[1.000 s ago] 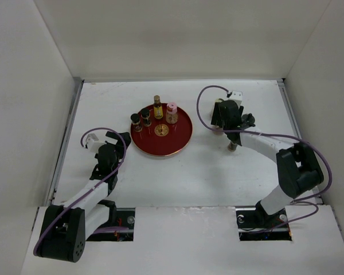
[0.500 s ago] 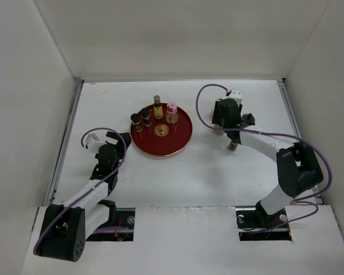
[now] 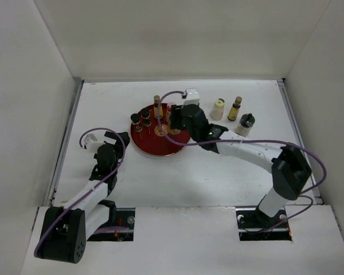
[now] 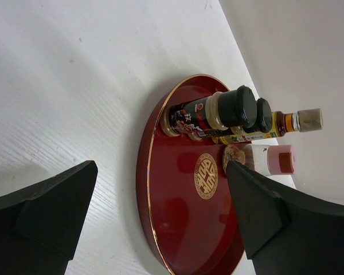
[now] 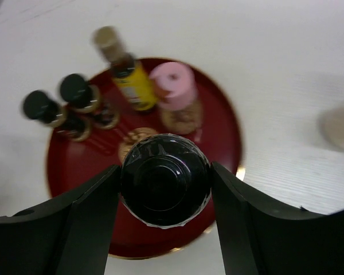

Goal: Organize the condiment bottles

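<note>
Right gripper now over tray, bottle body hidden

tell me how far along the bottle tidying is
Done: four stand on the red tray: two black-capped bottles, a tall amber bottle and a pink-capped jar. In hand: the right gripper holds a fifth black-capped bottle above the tray. Left: the cream bottle, second amber bottle and dark-capped jar on the table to the tray's right. The left gripper is open beside the tray.
</note>
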You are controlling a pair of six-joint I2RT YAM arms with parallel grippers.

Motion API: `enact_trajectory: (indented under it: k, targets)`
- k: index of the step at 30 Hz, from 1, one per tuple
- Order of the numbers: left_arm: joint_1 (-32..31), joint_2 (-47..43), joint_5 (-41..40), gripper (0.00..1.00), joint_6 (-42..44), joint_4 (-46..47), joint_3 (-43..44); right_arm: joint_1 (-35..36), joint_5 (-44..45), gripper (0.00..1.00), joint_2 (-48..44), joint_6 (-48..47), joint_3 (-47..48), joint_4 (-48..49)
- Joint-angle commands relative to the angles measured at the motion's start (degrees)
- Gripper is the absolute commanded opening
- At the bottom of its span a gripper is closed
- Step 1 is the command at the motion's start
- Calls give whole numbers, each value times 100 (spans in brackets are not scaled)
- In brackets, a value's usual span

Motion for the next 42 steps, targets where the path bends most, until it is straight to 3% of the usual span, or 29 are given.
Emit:
enact_trajectory:
  k: [1,10,20,24,29,35,38,42]
  targets:
    - [65,-191,-38,100,-51,172,-79,435,-125,56,562,56,754,661]
    - [21,-130,-82,100,-51,145,-70,893,-125,56,2189,-129,2337,547]
    - [3,-33,-56,100,-51,146,-35,1192,-108,59,2831,-112,2654,529]
    - [-14,-86,-100,100,-33,163,-44,1254,-20,67,2902,-85,2567,529]
    - [12,-85,-47,100,-34,145,-35,1263,42,81,2578,-15,2286,574]
    - [-14,-68,-82,100,-25,145,-27,1263,-37,87,1577,-68,1777,538]
    - [-23,-112,-144,100,-7,154,-44,1193,6,84,909,-76,1198,547]
    - [-23,-164,-82,100,-7,145,-35,754,190,67,-111,37,108,591]
